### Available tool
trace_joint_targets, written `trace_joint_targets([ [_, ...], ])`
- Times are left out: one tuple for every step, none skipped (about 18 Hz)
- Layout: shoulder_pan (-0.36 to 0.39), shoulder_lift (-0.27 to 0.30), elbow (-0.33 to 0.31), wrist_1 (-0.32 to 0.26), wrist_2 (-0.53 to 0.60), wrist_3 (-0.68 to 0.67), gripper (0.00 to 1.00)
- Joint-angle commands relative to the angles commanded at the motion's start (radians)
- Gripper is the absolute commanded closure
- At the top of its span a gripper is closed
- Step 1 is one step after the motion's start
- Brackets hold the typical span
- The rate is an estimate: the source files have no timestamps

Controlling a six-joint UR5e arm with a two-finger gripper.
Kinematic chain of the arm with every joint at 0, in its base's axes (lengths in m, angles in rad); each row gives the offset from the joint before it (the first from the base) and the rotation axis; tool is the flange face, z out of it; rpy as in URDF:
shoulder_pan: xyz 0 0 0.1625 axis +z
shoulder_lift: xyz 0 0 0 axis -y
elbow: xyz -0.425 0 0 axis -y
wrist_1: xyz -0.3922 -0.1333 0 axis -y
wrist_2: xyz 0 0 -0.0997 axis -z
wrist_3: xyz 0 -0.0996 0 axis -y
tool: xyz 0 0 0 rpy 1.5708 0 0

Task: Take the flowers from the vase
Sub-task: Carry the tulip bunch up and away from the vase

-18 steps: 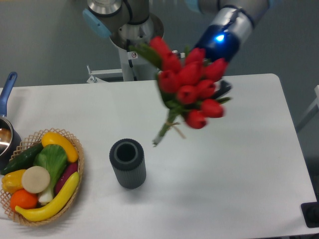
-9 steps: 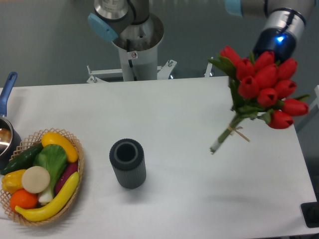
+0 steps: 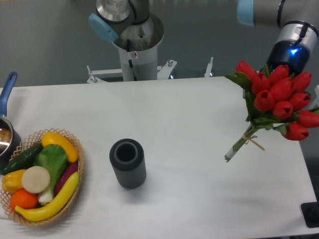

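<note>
I see the flowers (image 3: 280, 102) aloft over the table's (image 3: 199, 149) right edge, stems angled down-left | gripper hidden behind the blooms, I cannot tell its jaw state | vase (image 3: 128, 163) upright mid-table, well apart | basket (image 3: 75, 149) far left.

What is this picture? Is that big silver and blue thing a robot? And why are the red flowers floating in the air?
Yes, it is a robot arm. It stands behind a white table, and one camera looks down on it from above and in front.

The flowers are not floating. They are red tulips tied in a bunch, and the end of the arm holds them up near the table's right edge. The gripper, its little two-finger hand, is hidden behind the blooms, so you cannot see the fingers.

In the middle of the table stands a dark grey vase, which is empty. On the left is a basket with colourful vegetables, and at the far left edge peeks a pot with a blue handle.
</note>
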Motion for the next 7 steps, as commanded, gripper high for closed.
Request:
trace_joint_targets([
  [0.002,0.002,-0.002,0.000,0.000,0.000,0.53],
  [0.002,0.002,0.000,0.000,0.000,0.000,0.53],
  [0.003,0.002,-0.003,0.000,0.000,-0.002,0.53],
  [0.005,0.002,-0.005,0.000,0.000,0.000,0.53],
  [0.005,0.002,-0.005,0.000,0.000,0.000,0.53],
  [0.005,0.002,-0.008,0.000,0.000,0.000,0.53],
  [0.006,0.002,-0.008,0.000,0.000,0.000,0.53],
])
